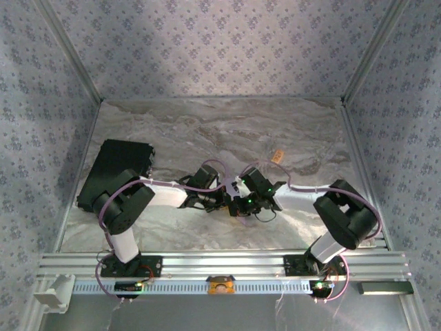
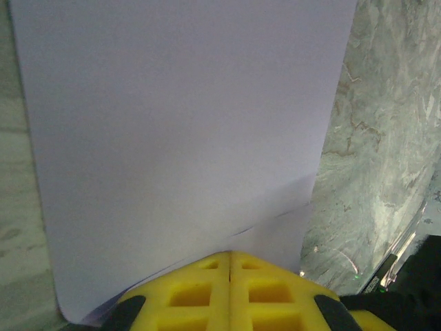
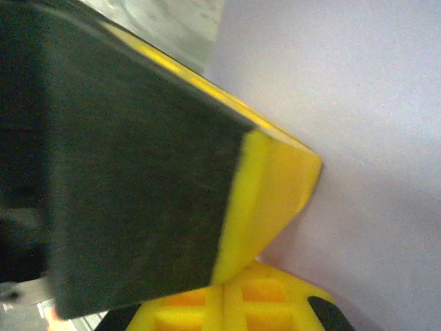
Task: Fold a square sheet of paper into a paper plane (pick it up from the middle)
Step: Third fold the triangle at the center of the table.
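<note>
The square sheet of paper (image 2: 179,138), pale lavender, lies flat on the marble table. A folded flap edge (image 2: 275,217) runs across it just ahead of my left gripper (image 2: 231,254). It is a flat sheet, not the pointed shape of a paper plane. The left gripper's yellow fingers are shut, their tips resting on the sheet. My right gripper (image 3: 226,288) is shut too, low over the same sheet (image 3: 344,103). One left finger (image 3: 269,200) crosses right in front of it. From above, the left gripper (image 1: 222,201) and right gripper (image 1: 249,204) meet at mid-table.
A black rectangular pad (image 1: 114,172) lies at the table's left side. A small tan block (image 1: 277,156) sits behind the right gripper. Patterned walls close in the table on three sides, and an aluminium rail (image 1: 220,265) runs along the near edge.
</note>
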### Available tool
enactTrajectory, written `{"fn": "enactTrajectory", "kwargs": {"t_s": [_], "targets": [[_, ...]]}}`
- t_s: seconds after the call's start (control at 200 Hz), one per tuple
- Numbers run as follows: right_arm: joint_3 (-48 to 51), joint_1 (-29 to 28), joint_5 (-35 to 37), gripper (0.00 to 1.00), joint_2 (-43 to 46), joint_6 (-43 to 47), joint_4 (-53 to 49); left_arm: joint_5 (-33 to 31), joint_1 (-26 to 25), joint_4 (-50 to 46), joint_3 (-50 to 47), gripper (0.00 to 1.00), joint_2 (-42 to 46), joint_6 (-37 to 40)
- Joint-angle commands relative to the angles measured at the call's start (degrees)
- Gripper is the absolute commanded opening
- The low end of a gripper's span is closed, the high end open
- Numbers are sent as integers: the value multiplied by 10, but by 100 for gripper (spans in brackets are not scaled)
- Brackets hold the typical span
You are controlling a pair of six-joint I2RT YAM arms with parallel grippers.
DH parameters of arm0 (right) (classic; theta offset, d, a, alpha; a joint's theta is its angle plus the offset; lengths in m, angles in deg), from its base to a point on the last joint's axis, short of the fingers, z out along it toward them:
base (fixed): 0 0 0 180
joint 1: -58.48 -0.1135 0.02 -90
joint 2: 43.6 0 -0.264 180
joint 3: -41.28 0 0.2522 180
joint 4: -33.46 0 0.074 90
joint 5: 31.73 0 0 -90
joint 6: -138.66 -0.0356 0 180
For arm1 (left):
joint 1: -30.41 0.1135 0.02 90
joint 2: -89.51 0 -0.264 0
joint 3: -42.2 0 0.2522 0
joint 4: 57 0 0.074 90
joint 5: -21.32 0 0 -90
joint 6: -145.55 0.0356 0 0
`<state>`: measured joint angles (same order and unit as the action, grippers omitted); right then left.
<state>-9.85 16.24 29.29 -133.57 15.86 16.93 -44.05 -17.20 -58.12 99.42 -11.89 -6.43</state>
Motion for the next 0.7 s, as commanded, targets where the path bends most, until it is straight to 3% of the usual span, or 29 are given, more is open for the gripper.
{"fn": "enactTrajectory", "kwargs": {"t_s": [0.0,0.36,0.695], "targets": [[11,5,-10,6,-9,-10,-6,-8,4,-34,-5,0,-17,12],[88,15,-43,9,41,-48,35,-8,9,-37,-8,0,-19,12],[133,18,-25,10,97,-65,21,-8,10,-38,-8,0,-21,12]]}}
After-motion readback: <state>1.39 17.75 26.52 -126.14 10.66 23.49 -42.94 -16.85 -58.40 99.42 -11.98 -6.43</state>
